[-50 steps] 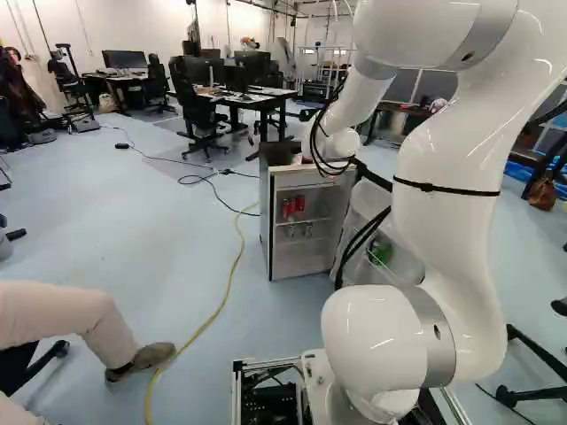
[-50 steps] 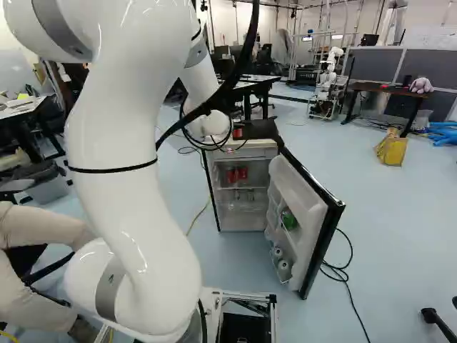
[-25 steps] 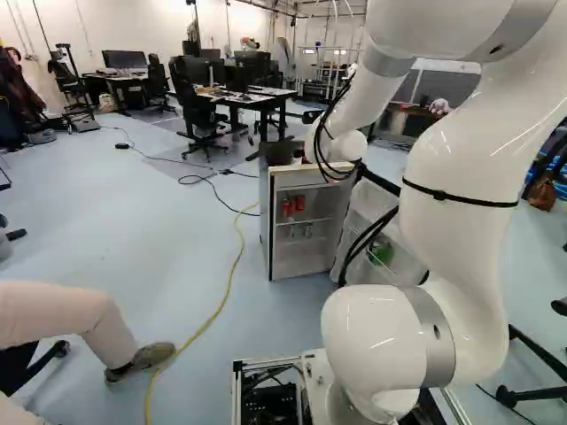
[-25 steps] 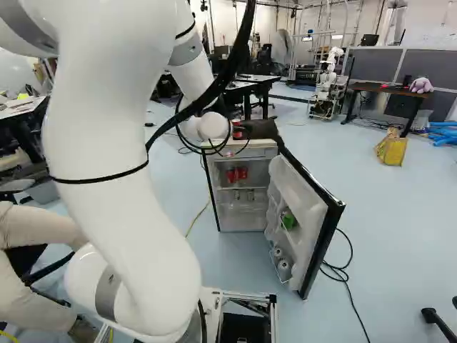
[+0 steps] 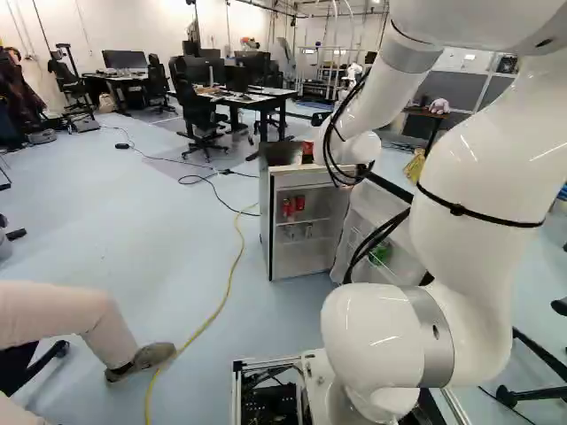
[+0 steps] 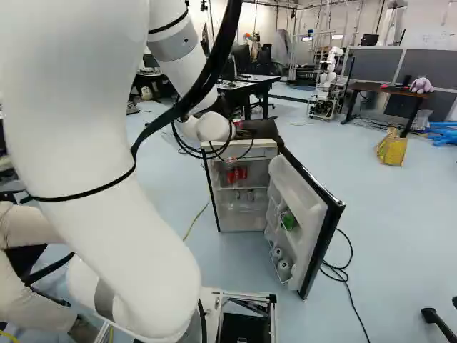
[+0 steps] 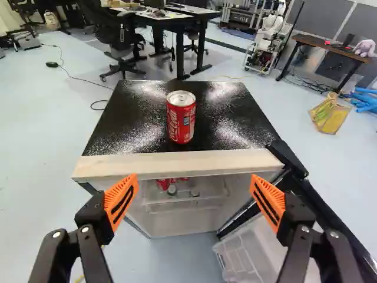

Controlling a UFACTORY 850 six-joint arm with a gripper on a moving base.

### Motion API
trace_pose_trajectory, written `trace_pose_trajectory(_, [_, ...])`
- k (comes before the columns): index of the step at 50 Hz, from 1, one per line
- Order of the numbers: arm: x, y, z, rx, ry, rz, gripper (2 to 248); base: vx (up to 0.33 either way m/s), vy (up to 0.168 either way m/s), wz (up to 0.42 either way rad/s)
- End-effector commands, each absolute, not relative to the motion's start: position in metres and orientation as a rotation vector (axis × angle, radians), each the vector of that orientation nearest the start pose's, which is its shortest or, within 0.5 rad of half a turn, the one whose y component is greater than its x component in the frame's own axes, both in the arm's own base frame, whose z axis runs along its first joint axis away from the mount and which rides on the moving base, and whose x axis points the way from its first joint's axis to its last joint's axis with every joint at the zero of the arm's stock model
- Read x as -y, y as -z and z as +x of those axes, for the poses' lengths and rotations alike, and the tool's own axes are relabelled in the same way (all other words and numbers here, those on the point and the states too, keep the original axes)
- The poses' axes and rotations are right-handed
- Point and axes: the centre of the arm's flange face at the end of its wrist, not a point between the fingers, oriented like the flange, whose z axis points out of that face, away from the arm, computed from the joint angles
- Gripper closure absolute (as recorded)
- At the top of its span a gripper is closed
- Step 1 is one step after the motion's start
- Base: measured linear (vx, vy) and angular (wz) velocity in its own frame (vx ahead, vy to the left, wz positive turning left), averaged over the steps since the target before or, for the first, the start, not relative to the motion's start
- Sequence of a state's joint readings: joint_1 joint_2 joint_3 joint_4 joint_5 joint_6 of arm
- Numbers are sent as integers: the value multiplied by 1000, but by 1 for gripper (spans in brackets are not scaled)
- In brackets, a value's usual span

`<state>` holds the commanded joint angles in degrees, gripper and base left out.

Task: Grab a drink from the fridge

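While the red can [image 7: 181,121] is standing upright atop the fridge [image 7: 171,163], we are holding our fingers [image 7: 121,200] wide apart, gripping nothing, facing the can; other cans [image 5: 288,209] are sitting on shelves inside, and the door [image 6: 314,221] is hanging open.

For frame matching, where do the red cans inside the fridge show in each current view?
Left base view: red cans near the middle, left of the arm.
Right base view: near the middle, right of the arm.
Wrist view: beyond the open jaws, partly showing under the fridge's pale front edge.
Shared landmark: fridge.
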<state>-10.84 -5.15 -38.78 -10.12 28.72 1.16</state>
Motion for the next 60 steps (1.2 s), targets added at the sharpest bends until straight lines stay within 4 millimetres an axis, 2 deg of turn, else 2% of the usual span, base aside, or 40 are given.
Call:
trace_pose_trajectory(42, [123, -467, 381, -285, 1553, -2908, 3, 0, 0, 0])
trace_pose_trajectory(60, [141, -476, 355, -438, 1446, -2967, 3, 0, 0, 0])
